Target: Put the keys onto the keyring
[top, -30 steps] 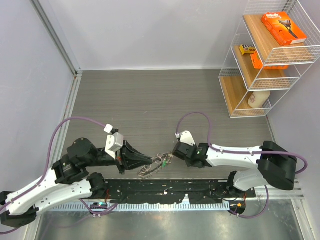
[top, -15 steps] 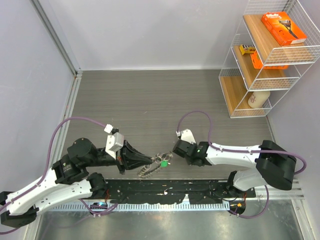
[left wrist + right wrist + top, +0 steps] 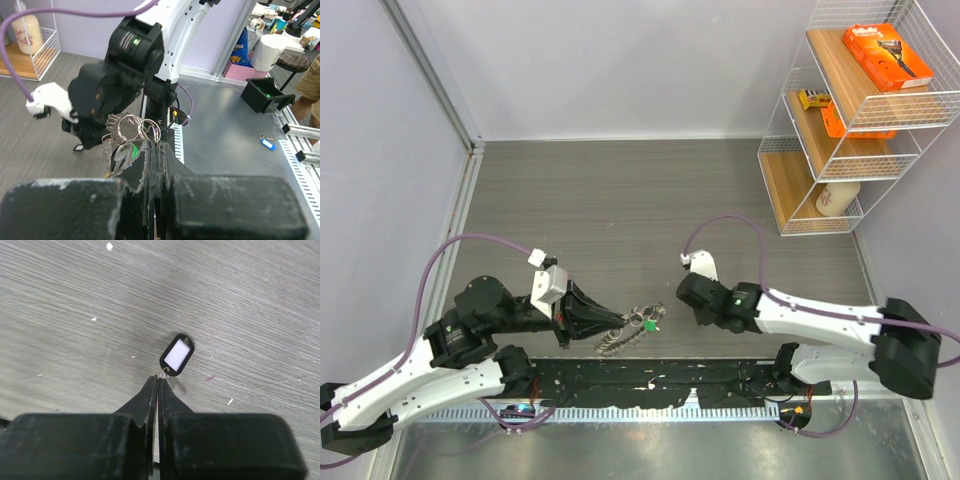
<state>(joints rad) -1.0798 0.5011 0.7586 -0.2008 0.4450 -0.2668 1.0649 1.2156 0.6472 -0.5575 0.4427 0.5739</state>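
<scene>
My left gripper (image 3: 620,320) is shut on the keyring (image 3: 638,318), a set of thin silver rings (image 3: 131,126) with a green tag (image 3: 647,324) and many small wire rings strung together with them. In the left wrist view the rings stand just past my fingertips (image 3: 150,145). My right gripper (image 3: 157,378) is shut, pinching the thin wire loop of a black tag with a white window (image 3: 177,355) just above the grey wood tabletop (image 3: 75,305). From above, the right gripper (image 3: 680,298) sits a short way right of the keyring, apart from it.
A white wire shelf (image 3: 850,120) stands at the back right with an orange box (image 3: 887,55) and a pale bottle (image 3: 832,198). A black cable track (image 3: 650,380) runs along the near edge. Walls close the left and back sides.
My right gripper has shut and moved only a little. The left gripper and the keyring have not moved.
</scene>
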